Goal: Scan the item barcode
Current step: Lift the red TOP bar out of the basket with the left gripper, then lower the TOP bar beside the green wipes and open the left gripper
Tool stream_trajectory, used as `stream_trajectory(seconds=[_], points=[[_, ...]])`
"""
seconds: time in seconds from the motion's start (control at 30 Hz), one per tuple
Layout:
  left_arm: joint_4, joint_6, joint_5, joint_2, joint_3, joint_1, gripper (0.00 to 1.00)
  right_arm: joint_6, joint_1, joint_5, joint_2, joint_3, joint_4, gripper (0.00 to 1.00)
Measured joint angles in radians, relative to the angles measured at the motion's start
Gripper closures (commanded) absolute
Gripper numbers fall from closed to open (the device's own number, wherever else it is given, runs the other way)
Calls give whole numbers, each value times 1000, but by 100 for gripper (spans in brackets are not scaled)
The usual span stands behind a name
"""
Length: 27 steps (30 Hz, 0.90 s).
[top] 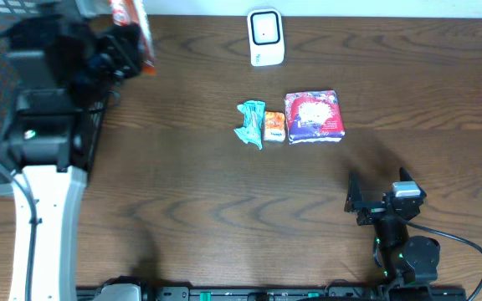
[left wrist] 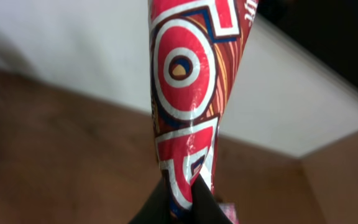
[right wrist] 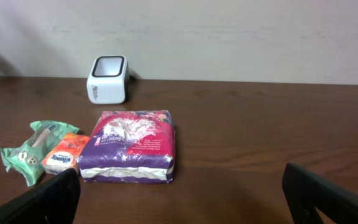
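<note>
- Glossy, smooth film is seen on the wrapper (left wrist: 188, 99) pinched between the left fingers (left wrist: 151, 214).
- Dark, grained wood is shown by the table (right wrist: 260, 124) ahead of the right fingers (right wrist: 42, 204).
- Smooth white plastic is seen on the scanner (right wrist: 107, 81) beyond them.

Red glossy wrapper (left wrist: 188, 93): you can read big white-edged red letters "O" and "P" running down it.
Purple square packet (right wrist: 132, 146), robot-side and right of the white box scanner (right wrist: 107, 79): print too small for you to read.
Small orange packet (right wrist: 64, 158), robot-side of the scanner: label illegible.

Wooden table (top: 224, 217) — scanner (top: 266, 38), green packet (top: 250, 123), orange packet (top: 274, 127), purple pack (top: 313, 116)
</note>
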Motion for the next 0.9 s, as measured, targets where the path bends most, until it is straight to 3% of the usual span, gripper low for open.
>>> stream_trajectory(seconds=[0.47,0.9], points=[[-226,143,-148,310,0,-209,93,0,0,0,0,0,0,1],[-225,32,-246,658,0,-271,93,0,0,0,0,0,0,1]])
